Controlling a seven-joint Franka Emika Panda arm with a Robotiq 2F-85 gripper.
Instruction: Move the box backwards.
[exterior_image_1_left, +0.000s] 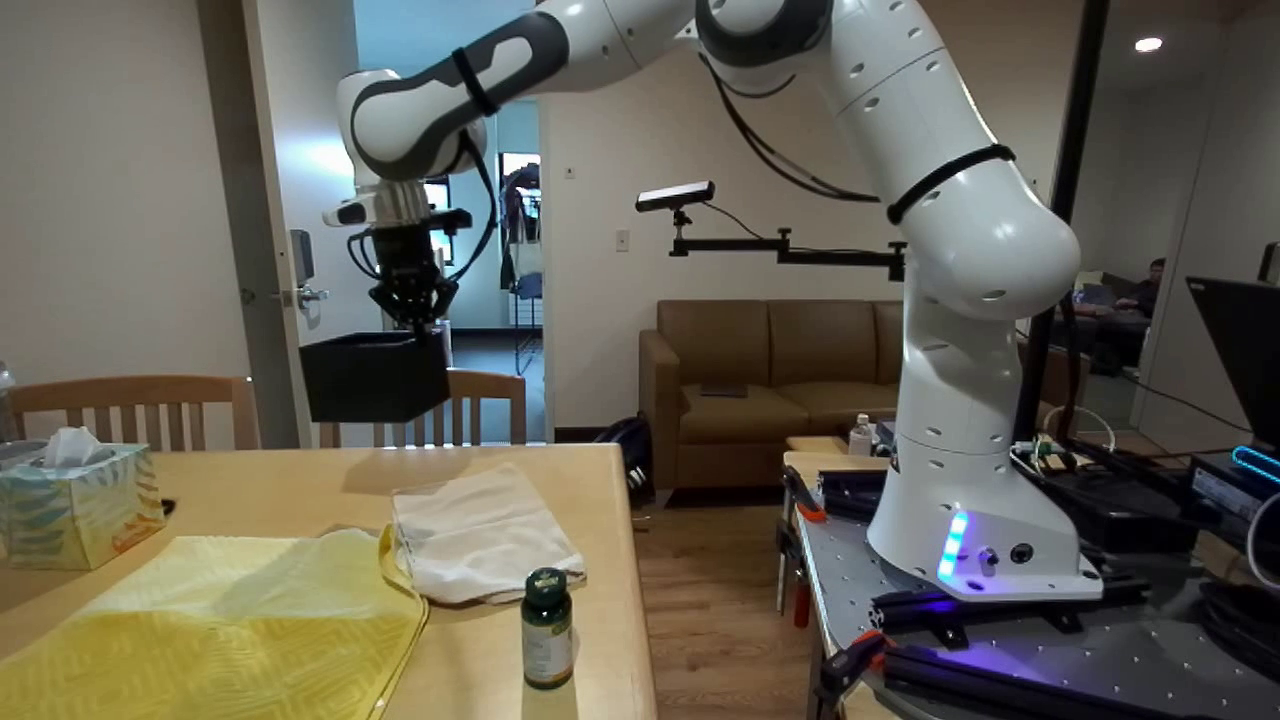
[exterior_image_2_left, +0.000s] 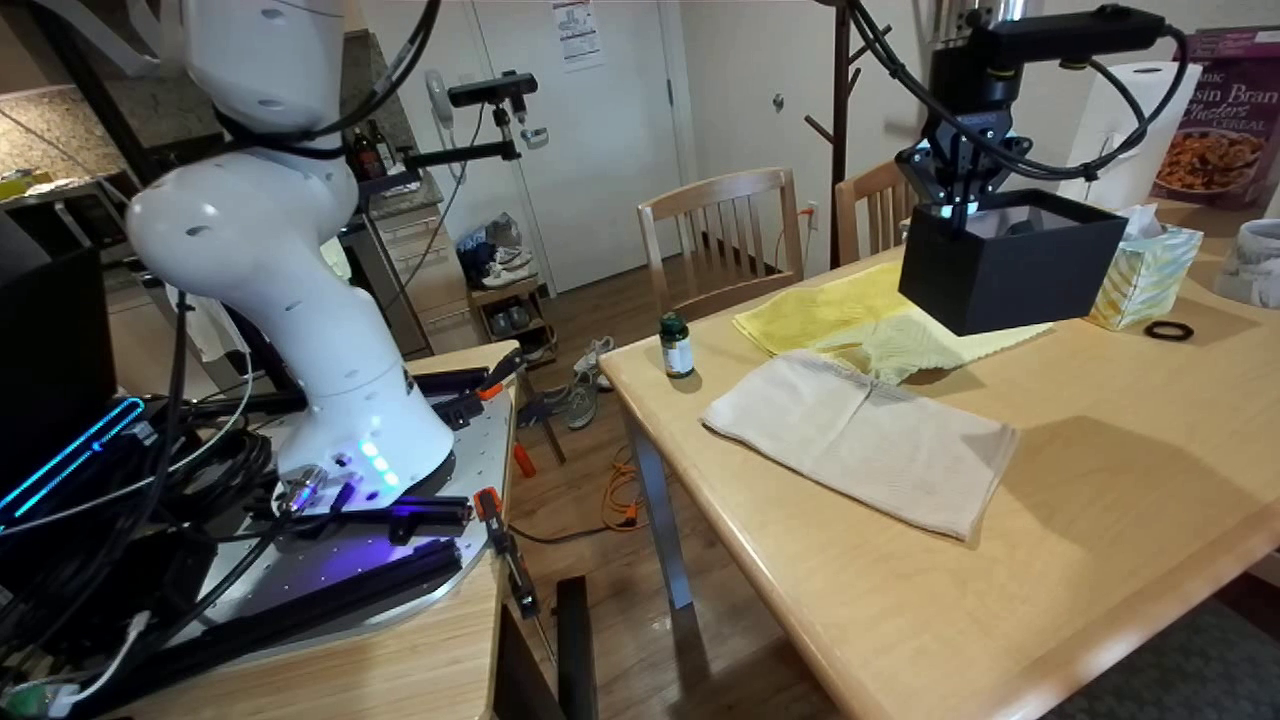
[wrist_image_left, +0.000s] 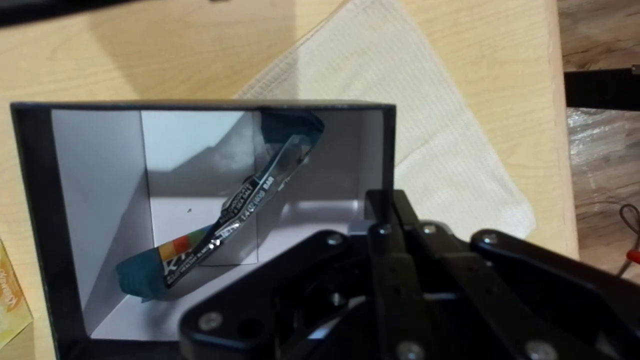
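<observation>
The box is matte black, open-topped and white inside. In both exterior views the box (exterior_image_1_left: 375, 380) (exterior_image_2_left: 1010, 275) hangs above the wooden table, roughly level with its opening up. My gripper (exterior_image_1_left: 420, 325) (exterior_image_2_left: 957, 213) points down at one end of it. In the wrist view my gripper (wrist_image_left: 392, 206) is shut on one thin wall of the box (wrist_image_left: 47, 200), with one finger inside and one outside. A wrapped snack bar (wrist_image_left: 230, 215) lies slantwise inside the box. The lower part of the inside is hidden behind the gripper in the wrist view.
On the table (exterior_image_2_left: 1130, 560) lie a pale cloth (exterior_image_1_left: 485, 535) (exterior_image_2_left: 860, 430) and a yellow cloth (exterior_image_1_left: 230, 630) (exterior_image_2_left: 840, 310). A small dark bottle (exterior_image_1_left: 547, 635) (exterior_image_2_left: 677, 350) stands near a table edge. A tissue box (exterior_image_1_left: 85, 505) (exterior_image_2_left: 1145, 280) stands on the table; chairs (exterior_image_2_left: 730, 230) stand beside it.
</observation>
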